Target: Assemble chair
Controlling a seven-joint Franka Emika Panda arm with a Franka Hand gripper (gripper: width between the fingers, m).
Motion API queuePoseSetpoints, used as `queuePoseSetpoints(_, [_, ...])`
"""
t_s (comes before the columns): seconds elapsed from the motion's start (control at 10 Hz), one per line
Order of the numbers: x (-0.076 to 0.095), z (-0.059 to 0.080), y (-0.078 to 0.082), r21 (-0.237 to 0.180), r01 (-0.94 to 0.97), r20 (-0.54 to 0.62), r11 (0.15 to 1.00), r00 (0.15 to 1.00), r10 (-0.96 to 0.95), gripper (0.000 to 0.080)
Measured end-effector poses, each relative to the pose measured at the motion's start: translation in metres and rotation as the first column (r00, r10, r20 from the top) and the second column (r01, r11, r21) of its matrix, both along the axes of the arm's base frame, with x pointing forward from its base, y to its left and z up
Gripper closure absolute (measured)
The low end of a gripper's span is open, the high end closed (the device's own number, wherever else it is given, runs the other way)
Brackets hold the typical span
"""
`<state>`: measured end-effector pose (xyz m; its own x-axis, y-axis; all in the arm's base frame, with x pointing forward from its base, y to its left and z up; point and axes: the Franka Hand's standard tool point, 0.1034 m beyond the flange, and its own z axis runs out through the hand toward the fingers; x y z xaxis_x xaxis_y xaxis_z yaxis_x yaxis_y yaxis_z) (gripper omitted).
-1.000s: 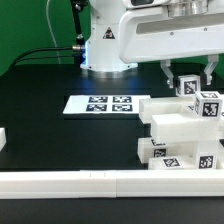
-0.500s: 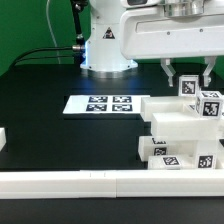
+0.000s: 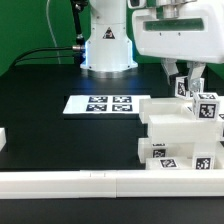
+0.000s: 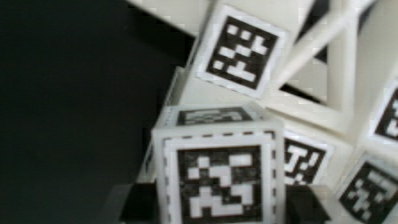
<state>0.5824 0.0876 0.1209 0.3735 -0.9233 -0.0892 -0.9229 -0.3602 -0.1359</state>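
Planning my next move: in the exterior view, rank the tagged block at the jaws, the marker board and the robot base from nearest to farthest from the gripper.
1. Tagged block, right at the gripper, on the stacked chair parts.
2. Marker board, flat on the table toward the exterior view's left.
3. Robot base, behind the board; a close call with the board.

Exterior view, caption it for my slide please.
Panda gripper hovers over stacked white chair parts beside the marker board.

I see the chair (image 3: 180,135): stacked chunky white tagged parts, partly assembled, at the exterior view's right beside the rail.
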Motion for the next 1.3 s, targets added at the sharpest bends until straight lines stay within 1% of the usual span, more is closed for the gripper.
queuePoseSetpoints(0.1, [0.0, 0.0, 0.0, 0.012, 0.099, -0.013, 0.995, 0.995, -0.098, 0.0515])
queuePoseSetpoints(0.4, [0.0, 0.0, 0.0, 0.012, 0.11, -0.015, 0.994, 0.994, -0.11, 0.0515])
queuePoseSetpoints(0.5, [0.0, 0.0, 0.0, 0.008, 0.06, -0.011, 0.998, 0.998, -0.06, 0.0348])
queuePoseSetpoints(0.6, [0.001, 0.002, 0.003, 0.002, -0.078, -0.011, 0.997, 0.997, 0.078, 0.0188])
queuePoseSetpoints(0.7, [0.003, 0.003, 0.008, -0.008, -0.217, -0.006, 0.976, 0.976, 0.217, 0.0188])
queuePoseSetpoints(0.8, [0.004, 0.002, 0.01, -0.023, -0.372, 0.013, 0.928, 0.928, 0.372, 0.0161])
queuePoseSetpoints(0.9, [0.001, 0.001, 0.014, -0.03, -0.514, 0.02, 0.857, 0.857, 0.514, 0.0153])
queuePoseSetpoints(1.0, [0.001, 0.002, 0.015, -0.042, -0.542, 0.033, 0.839, 0.839, 0.543, 0.0153])
queuePoseSetpoints(1.1, [0.001, 0.001, 0.014, -0.052, -0.6, 0.038, 0.799, 0.798, 0.602, 0.015])
queuePoseSetpoints(1.3, [0.001, 0.001, 0.012, -0.076, -0.718, 0.043, 0.692, 0.691, 0.722, 0.015])
